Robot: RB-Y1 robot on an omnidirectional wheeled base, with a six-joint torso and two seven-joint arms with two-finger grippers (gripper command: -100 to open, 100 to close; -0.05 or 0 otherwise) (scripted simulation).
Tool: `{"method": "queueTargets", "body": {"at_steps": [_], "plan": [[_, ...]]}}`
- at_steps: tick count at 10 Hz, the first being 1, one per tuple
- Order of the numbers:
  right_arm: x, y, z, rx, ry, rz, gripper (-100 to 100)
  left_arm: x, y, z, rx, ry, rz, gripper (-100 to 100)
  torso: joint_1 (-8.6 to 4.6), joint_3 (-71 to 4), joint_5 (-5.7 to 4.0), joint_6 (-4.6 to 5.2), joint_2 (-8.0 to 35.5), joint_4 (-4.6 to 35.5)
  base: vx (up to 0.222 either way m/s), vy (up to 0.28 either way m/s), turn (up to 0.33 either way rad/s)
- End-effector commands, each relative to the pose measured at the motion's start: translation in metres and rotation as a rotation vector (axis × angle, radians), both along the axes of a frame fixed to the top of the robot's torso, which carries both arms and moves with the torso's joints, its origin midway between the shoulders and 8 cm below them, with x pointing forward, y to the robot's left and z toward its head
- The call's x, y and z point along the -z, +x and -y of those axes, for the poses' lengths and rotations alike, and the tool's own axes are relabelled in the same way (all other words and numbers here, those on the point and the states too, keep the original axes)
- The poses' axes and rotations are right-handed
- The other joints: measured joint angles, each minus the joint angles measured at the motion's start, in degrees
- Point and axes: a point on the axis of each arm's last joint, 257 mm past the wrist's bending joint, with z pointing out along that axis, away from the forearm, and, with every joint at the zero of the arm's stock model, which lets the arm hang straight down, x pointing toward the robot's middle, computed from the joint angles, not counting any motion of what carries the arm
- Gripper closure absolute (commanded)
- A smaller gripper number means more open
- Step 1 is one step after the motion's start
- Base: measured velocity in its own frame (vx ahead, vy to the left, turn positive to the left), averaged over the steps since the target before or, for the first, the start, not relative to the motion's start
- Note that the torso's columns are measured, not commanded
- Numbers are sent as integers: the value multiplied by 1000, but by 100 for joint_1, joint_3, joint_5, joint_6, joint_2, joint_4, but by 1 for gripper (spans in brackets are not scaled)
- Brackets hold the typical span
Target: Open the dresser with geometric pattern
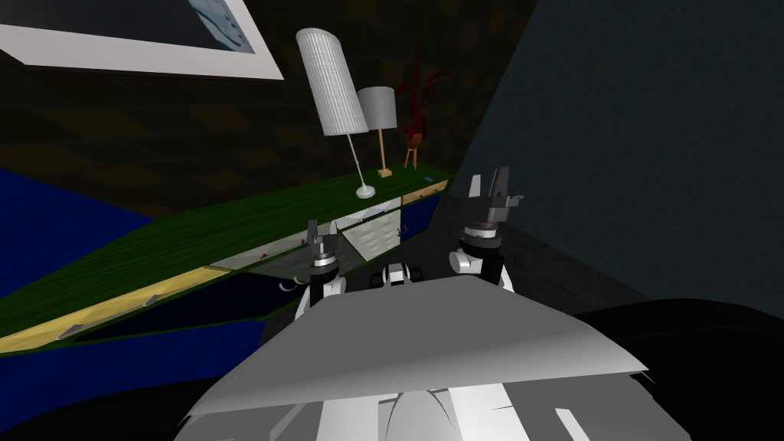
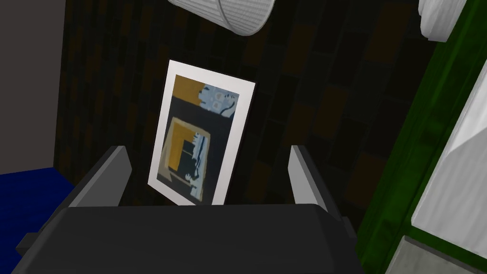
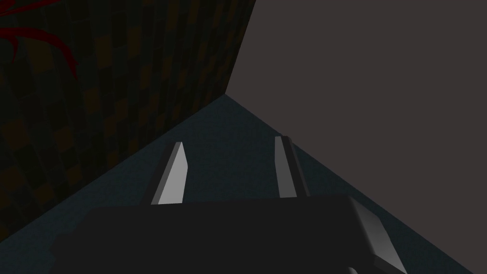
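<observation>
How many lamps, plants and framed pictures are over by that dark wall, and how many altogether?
Lamps: 2
Plants: 1
Pictures: 1
Total: 4

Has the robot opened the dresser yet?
Done: the robot is right at the green-topped dresser, its left gripper beside the white patterned front. In hand: nothing yet; the left gripper is open and empty, and the right gripper is open too, raised by the dark wall. Left: take hold and pull it open. Whether that front is already ajar, I cannot tell.
</observation>
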Motion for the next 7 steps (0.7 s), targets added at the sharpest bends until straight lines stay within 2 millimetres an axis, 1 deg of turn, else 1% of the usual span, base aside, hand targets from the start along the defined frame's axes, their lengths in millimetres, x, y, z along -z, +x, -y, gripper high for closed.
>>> {"method": "queueTargets", "body": {"at_steps": [1,2,7], "plan": [[0,0,0,0,0,0,0,19,1,-8,-1,-10,-7,-100,1,-1,0,0,-2,0,84,-83,62],[0,0,0,0,0,0,0,28,2,-12,-4,-16,-15,-100,-1,-1,0,0,-2,-1,84,-81,54],[0,0,0,0,0,0,0,60,0,-26,-23,-58,-32,-100,4,0,1,0,0,0,72,-74,52]]}}
